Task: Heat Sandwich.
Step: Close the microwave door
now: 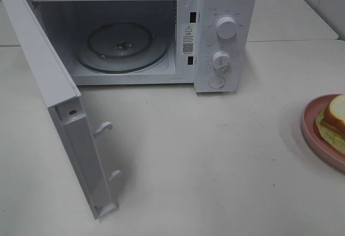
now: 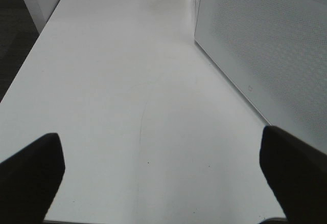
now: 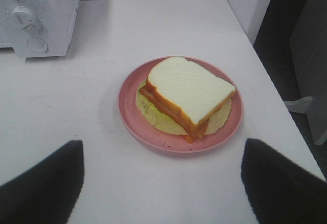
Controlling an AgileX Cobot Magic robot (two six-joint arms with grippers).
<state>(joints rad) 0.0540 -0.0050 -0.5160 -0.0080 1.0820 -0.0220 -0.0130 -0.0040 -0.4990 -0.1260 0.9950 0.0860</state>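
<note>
The sandwich, white bread with tan crust over reddish and yellow-green filling, lies on a round pink plate. In the high view the sandwich and plate are cut off by the right edge. My right gripper hovers just short of the plate, open, with nothing between its fingers. The white microwave stands at the back with its door swung wide and its glass turntable bare. My left gripper is open over bare table beside the microwave's open door. Neither arm shows in the high view.
The open door juts far forward on the left of the white table. Two knobs and a round button sit on the microwave's control panel. The table's right edge runs close behind the plate, with dark floor beyond.
</note>
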